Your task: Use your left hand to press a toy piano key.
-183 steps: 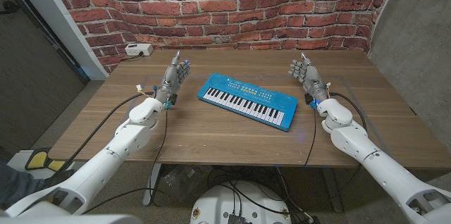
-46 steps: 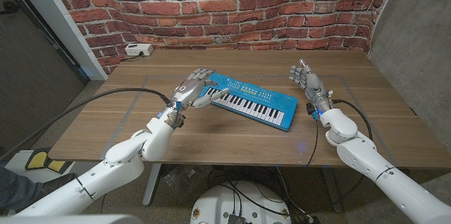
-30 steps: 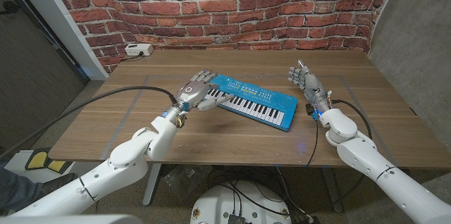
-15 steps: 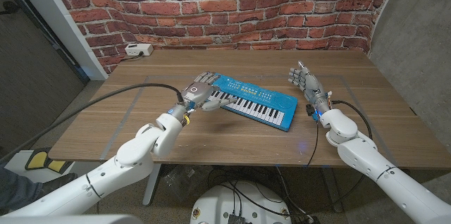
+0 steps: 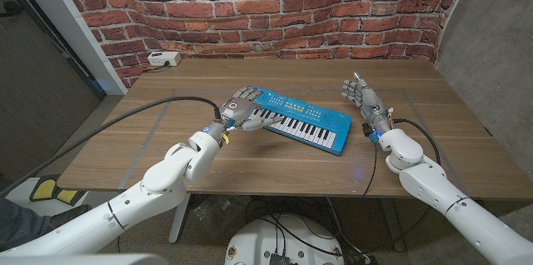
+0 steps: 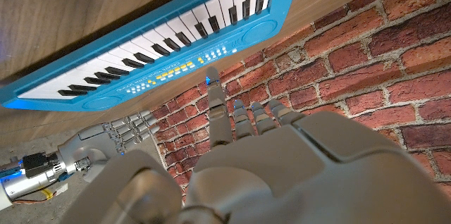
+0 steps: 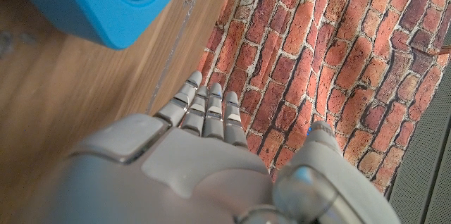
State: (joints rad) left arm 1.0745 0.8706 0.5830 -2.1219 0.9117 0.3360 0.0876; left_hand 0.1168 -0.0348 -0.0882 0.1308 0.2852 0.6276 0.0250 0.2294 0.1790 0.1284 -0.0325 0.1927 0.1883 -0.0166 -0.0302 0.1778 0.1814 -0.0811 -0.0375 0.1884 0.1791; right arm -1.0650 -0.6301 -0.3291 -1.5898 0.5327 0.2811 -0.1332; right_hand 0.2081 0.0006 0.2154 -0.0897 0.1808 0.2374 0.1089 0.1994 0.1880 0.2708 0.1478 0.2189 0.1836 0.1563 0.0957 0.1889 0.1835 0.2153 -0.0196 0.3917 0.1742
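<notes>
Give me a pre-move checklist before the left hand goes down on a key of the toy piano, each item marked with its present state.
1. Left hand over the toy piano's left end: ok.
2. A finger lined up over the white keys: cannot tell; in the left wrist view the fingers point toward the button panel rather than the keys.
3. A key already touched or pressed: cannot tell from either view.
4. Left hand holds nothing: ok.
5. Right hand off the piano, beside its right end: ok.
6. Piano lies flat on the table, nothing on its keys: ok.
</notes>
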